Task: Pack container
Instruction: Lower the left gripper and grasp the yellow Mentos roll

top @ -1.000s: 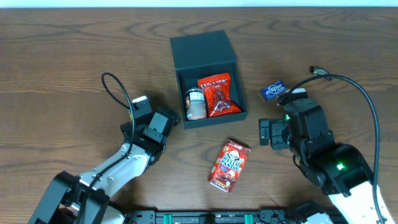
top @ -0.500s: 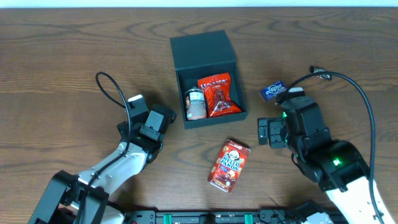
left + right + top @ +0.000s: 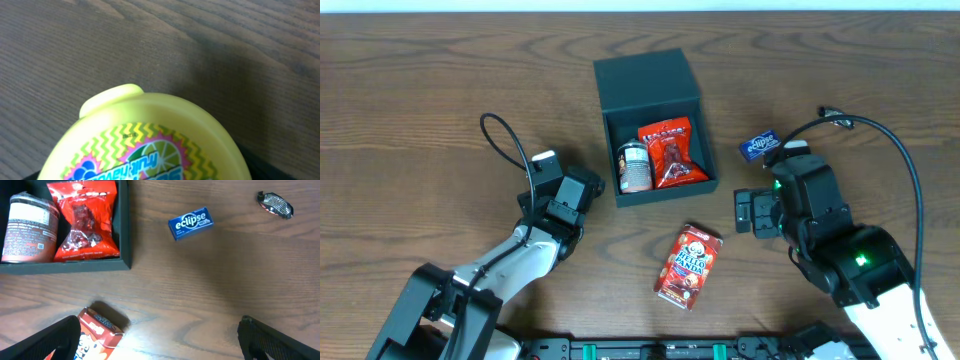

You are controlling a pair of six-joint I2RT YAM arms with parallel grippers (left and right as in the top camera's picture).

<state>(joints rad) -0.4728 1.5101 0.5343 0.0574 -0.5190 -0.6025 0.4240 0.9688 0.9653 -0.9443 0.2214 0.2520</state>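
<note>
The container [image 3: 611,178] is a dark square box standing open, with its flat lid [image 3: 646,84] laid back behind it. Inside are a small round can [image 3: 634,167] and a red snack bag [image 3: 671,153]; both also show in the right wrist view, the can [image 3: 27,227] and the bag [image 3: 82,220]. My left gripper [image 3: 570,198] is left of the container and is closing around a yellow round snack can with a fruit label [image 3: 150,145]; its fingers are hidden. My right gripper [image 3: 160,345] is open and empty over bare table, right of a red panda snack box [image 3: 688,265].
A blue Eclipse gum pack [image 3: 757,146] lies right of the container and also shows in the right wrist view [image 3: 191,223]. A small dark wrapped item [image 3: 275,204] lies further right. The table is dark wood [image 3: 440,90].
My left gripper has stayed in place at the yellow can. My right arm has hardly moved. The items on the table have not moved.
</note>
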